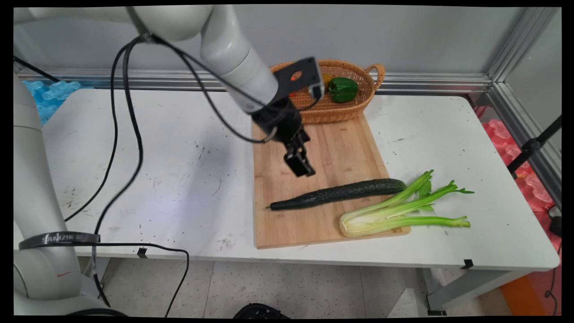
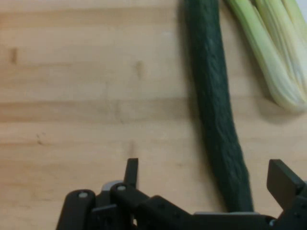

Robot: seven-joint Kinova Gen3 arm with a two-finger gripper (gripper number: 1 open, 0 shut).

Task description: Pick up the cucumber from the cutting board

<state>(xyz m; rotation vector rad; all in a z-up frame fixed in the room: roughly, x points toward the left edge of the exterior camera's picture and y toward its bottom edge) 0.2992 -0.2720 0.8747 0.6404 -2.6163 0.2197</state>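
Arm: reaches in from upper left, angled down over the cutting board (image 1: pixel 341 148). Gripper (image 1: pixel 299 165): above the board, fingers spread wide, holding nothing; in the hand view (image 2: pixel 206 179) the cucumber's narrow end lies between the fingertips (image 2: pixel 131 171).

Cucumber (image 1: pixel 338 194): flat on the board, long axis roughly left-right, thin end left, blunt end right and slightly farther back.

Celery (image 1: pixel 397 211): just beside the cucumber, base on the board's near right corner, leaves on the table (image 1: pixel 157 157).

Basket (image 1: pixel 354 110): behind the board, holding a green pepper (image 1: pixel 343 89).

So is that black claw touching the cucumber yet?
Apart. In the main view the gripper hangs above bare cutting board, clear of the cucumber.
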